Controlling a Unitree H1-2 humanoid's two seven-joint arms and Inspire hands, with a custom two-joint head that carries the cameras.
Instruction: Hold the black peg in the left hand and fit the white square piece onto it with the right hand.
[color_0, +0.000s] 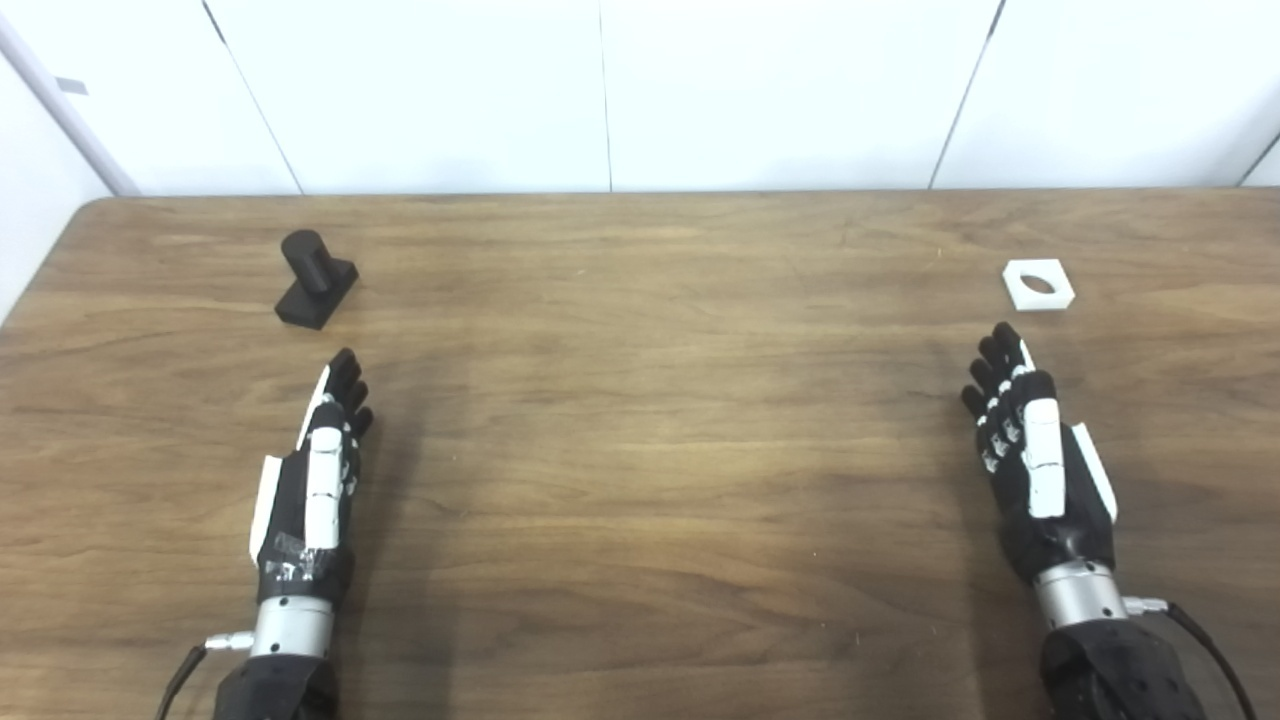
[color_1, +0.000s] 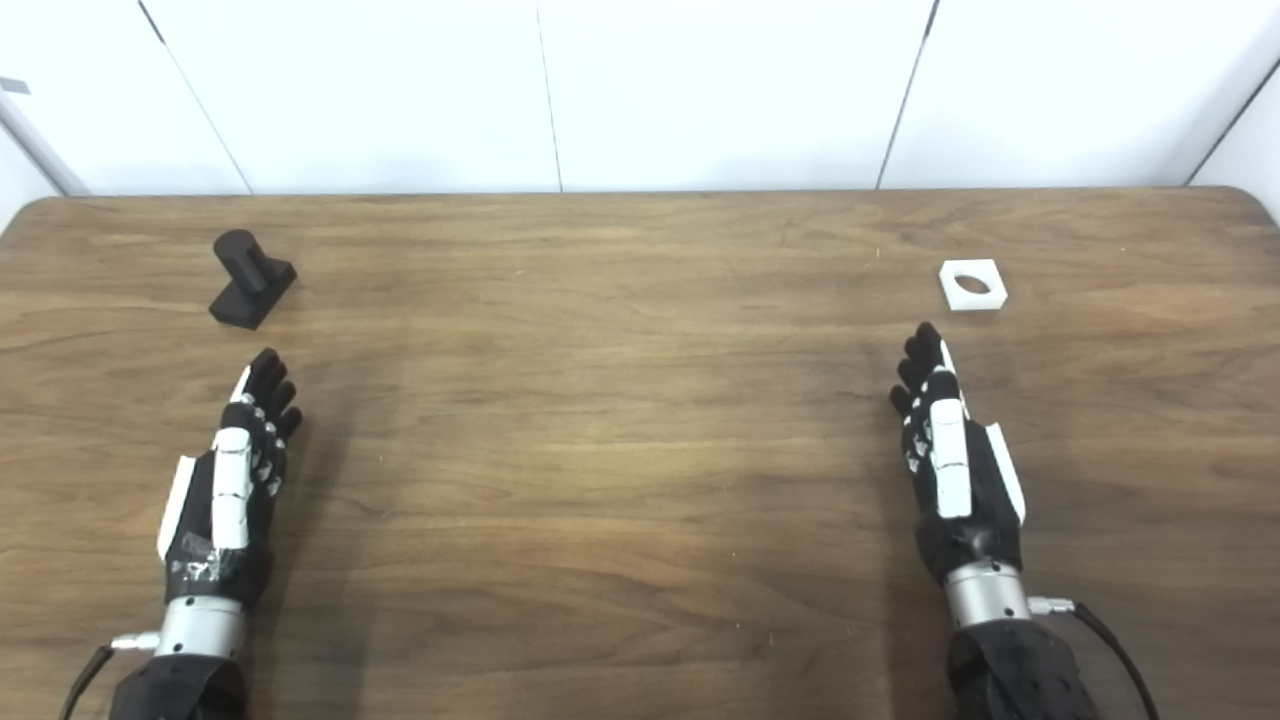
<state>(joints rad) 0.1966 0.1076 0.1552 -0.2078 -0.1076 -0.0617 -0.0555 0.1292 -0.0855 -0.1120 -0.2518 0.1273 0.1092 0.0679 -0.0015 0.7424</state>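
The black peg, a round post on a square base, stands on the wooden table at the far left. The white square piece with a round hole lies flat at the far right. My left hand is open and empty, fingers stretched forward, a short way nearer than the peg. My right hand is open and empty, fingers pointing toward the white piece, just short of it. Neither hand touches anything.
The wooden table spans the view, with its far edge against a white panelled wall. Its rounded far-left corner shows. Cables trail from both wrists at the bottom edge.
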